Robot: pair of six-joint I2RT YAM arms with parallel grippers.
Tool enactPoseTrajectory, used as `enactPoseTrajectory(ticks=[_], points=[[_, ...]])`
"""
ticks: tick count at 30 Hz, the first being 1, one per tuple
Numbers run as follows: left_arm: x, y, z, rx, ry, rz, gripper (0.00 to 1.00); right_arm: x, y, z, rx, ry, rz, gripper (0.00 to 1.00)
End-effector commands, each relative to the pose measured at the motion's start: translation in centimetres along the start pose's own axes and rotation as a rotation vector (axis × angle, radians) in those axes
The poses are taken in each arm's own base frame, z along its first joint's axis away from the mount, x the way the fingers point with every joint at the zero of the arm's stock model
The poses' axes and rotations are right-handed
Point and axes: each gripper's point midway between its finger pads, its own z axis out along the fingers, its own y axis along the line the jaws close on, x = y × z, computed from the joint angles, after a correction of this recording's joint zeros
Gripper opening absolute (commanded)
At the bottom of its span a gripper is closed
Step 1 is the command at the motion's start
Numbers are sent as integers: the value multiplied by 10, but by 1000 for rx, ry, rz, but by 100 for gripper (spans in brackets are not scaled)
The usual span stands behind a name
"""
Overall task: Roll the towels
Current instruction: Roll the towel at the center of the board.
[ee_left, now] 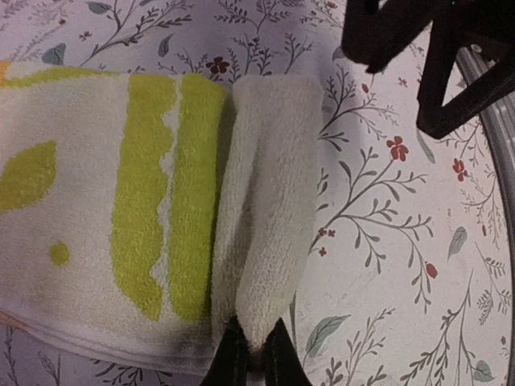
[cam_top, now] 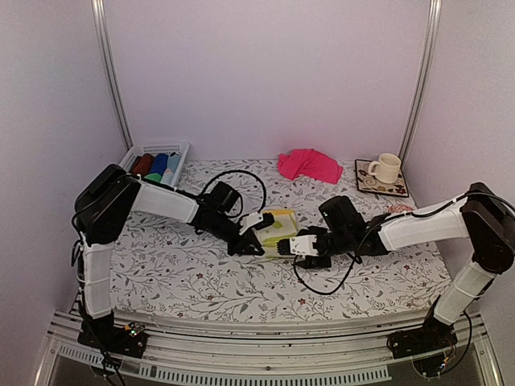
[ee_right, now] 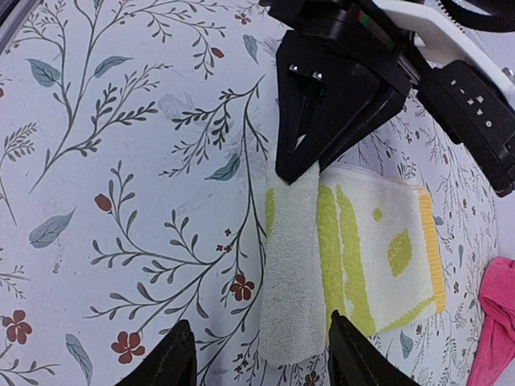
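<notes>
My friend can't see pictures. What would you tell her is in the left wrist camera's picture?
The left hand is pinched shut on the end of the rolled-over edge of a yellow-and-white towel, which lies on a flowery tablecloth. Part of the dark right hand shows in the top right corner.

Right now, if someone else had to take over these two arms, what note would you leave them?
Left end effector: shut on the turned-over edge of the yellow towel.
Right end effector: open, fingers either side of that fold's other end, not gripping.
Pink towel: crumpled and unrolled at the back of the table.
Done: first turn of the yellow towel's roll.
Left: finish that roll, then roll the pink towel.
</notes>
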Motion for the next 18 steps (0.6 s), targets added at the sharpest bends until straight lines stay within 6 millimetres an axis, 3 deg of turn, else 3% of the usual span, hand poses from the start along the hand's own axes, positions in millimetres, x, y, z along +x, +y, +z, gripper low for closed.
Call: enactPoseTrajectory(ticks=[1,7,18], points=[[15,14,-5,53,19,-148,0,-8,-10,3,87,-15,-126,57],[12,30,-12,89,-13,-245,0,1,-14,18,143,23,-172,57],[15,39,0,125,19,-324,0,17,-30,48,238,122,-199,56]])
